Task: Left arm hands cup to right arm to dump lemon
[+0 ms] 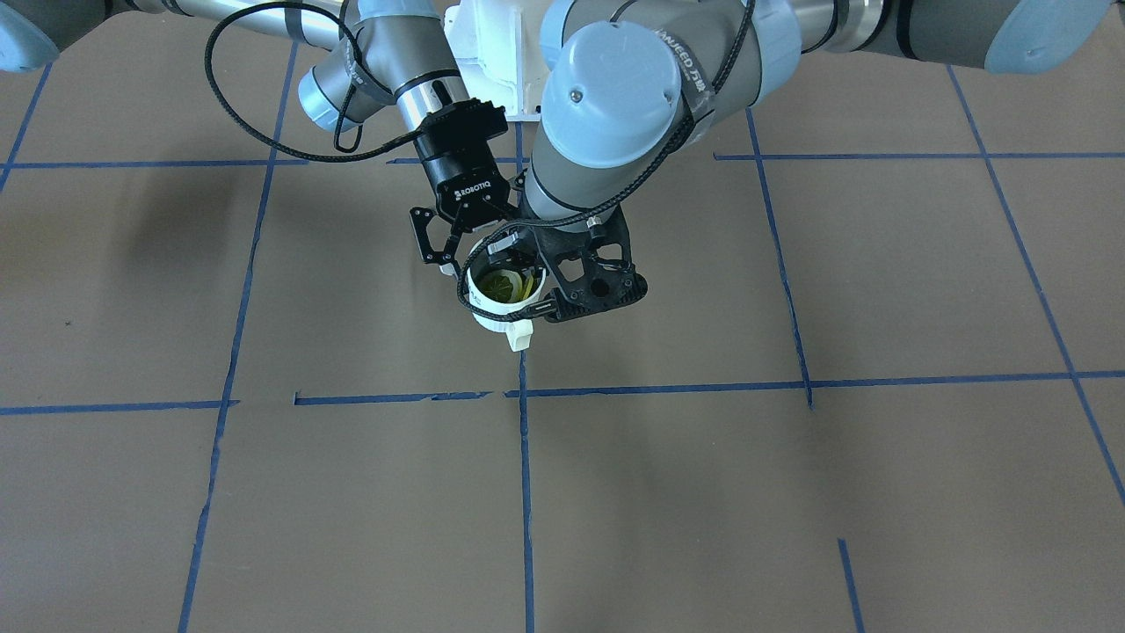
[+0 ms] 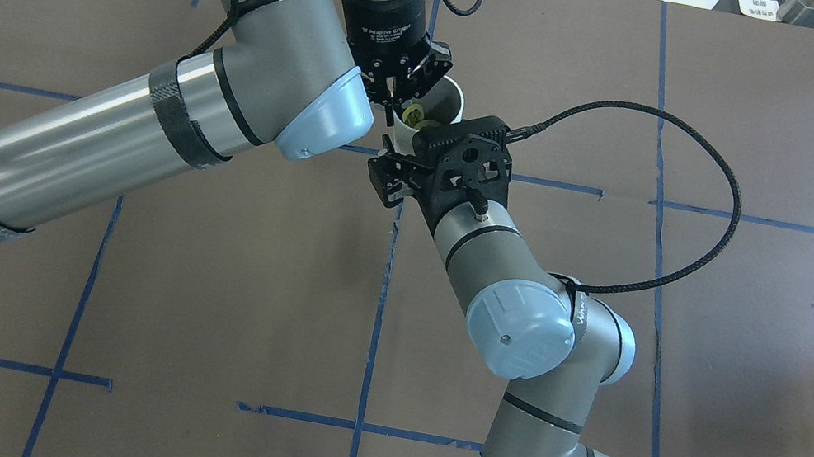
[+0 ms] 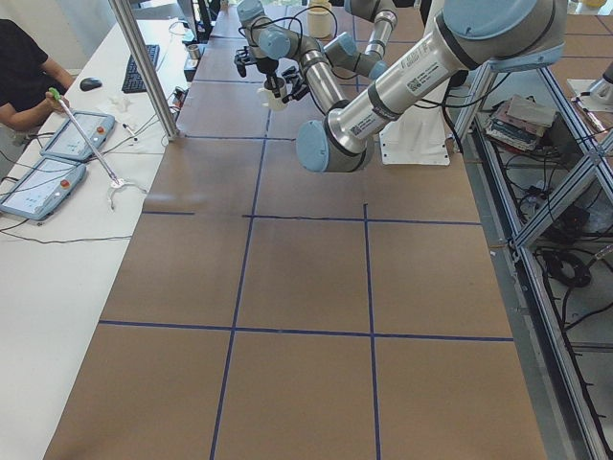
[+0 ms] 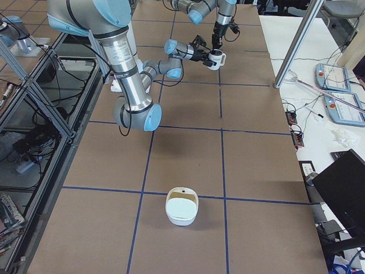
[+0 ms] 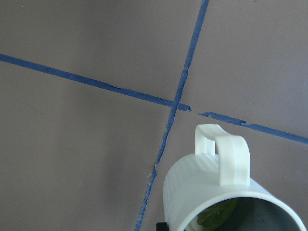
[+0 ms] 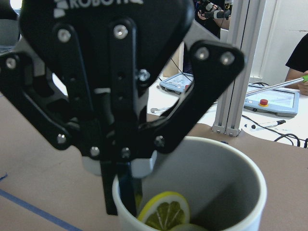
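Observation:
The white cup (image 1: 494, 316) hangs above the table, handle toward the operators' side. Yellow lemon slices (image 1: 503, 286) lie inside it. My left gripper (image 1: 512, 262) comes down from above and is shut on the cup's rim, one finger inside and one outside, as the right wrist view shows (image 6: 122, 192). My right gripper (image 1: 470, 253) is open and sits close against the cup's robot-side wall; I cannot tell whether it touches. In the overhead view the cup (image 2: 405, 132) lies between the left gripper (image 2: 398, 104) and the right gripper (image 2: 393, 172). The left wrist view shows the cup (image 5: 202, 192) from above.
A white bin (image 4: 182, 208) stands on the table far toward the robot's right end. The brown table (image 1: 791, 492) carries blue tape lines. The robot's white base (image 1: 492, 53) is behind the cup. An operator (image 3: 19, 67) sits at a side desk.

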